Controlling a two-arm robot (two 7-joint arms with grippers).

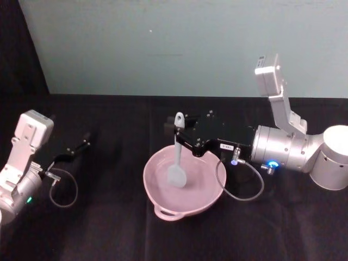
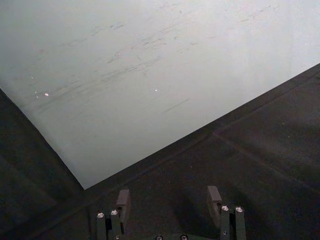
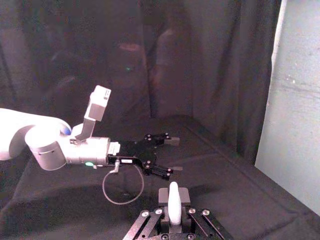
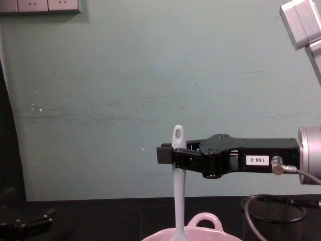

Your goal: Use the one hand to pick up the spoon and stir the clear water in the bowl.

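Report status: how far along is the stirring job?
Done: right gripper has the long slim white spoon clamped, upright. In hand: its blade sits inside the wide pale pink glossy bowl. Remaining: stirring motion, which one frame cannot confirm. Left gripper idles open, far from the bowl.

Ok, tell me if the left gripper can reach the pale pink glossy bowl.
Probably yes: bare black cloth lies between the open left gripper and the bowl's left rim; the right gripper holds the long white spoon.
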